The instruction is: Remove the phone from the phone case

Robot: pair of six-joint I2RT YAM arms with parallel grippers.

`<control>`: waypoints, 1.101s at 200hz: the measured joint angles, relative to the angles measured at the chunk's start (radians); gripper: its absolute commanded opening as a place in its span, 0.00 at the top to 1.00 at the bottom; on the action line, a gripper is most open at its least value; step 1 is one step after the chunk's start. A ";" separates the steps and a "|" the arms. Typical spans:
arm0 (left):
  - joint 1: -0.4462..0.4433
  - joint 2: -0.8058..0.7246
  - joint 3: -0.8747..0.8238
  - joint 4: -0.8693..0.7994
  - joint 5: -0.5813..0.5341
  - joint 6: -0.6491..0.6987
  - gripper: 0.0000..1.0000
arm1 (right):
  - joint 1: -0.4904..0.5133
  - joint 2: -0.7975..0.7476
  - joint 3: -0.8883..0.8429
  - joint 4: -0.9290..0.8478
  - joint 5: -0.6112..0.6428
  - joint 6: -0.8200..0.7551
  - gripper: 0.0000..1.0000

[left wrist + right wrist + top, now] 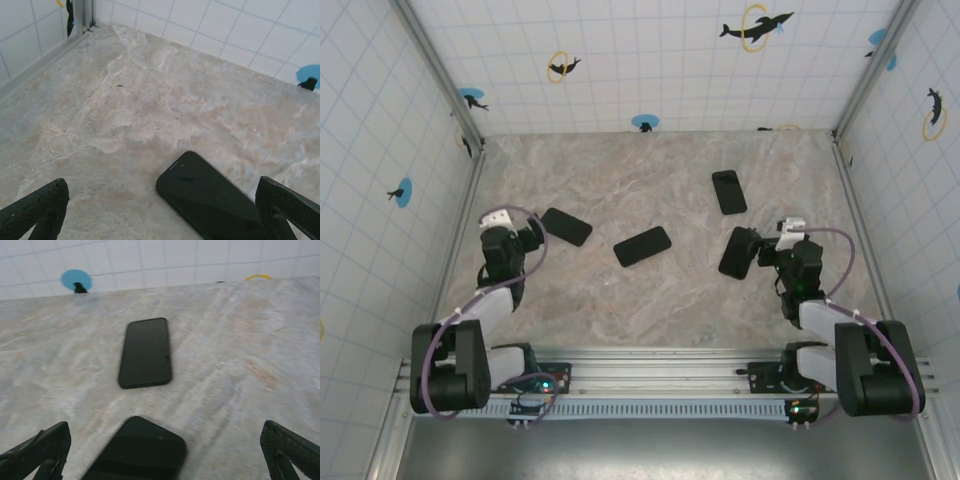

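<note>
Four flat black phone-shaped slabs lie on the marble table; I cannot tell cased phones from bare ones. My left gripper (534, 236) is open next to the left slab (566, 227). In the left wrist view that slab (215, 200) lies between the spread fingers (45, 205), nearer the right one, and my left gripper (161, 187) touches nothing. My right gripper (761, 253) is open at the right side of the right slab (739, 252). In the right wrist view this slab (140, 452) lies low between the fingers of the right gripper (165, 429), untouched. Beyond it lies another slab (145, 352).
A further slab (642, 246) lies mid-table and the far one (728, 191) sits toward the back right. White tiled walls (620, 60) with dolphin stickers enclose the table on three sides. Metal corner rails (440, 70) stand at the back corners.
</note>
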State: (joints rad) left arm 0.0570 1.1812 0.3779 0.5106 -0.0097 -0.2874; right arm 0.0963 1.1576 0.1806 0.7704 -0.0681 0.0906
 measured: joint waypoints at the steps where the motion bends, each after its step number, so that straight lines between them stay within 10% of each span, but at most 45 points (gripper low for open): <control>1: 0.000 -0.001 0.005 -0.007 0.000 -0.005 0.02 | 0.003 -0.002 0.004 -0.008 -0.001 0.001 0.01; 139: -0.282 0.270 0.528 -0.698 -0.076 -0.512 0.02 | 0.299 0.084 0.504 -0.694 -0.195 0.006 0.01; 220: -0.312 0.551 0.743 -0.953 -0.194 -0.788 0.02 | 0.357 0.198 0.603 -0.784 -0.240 -0.012 0.01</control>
State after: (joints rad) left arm -0.2546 1.7325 1.1210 -0.4427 -0.2039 -1.0756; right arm 0.4538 1.3556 0.7841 -0.0132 -0.3084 0.0784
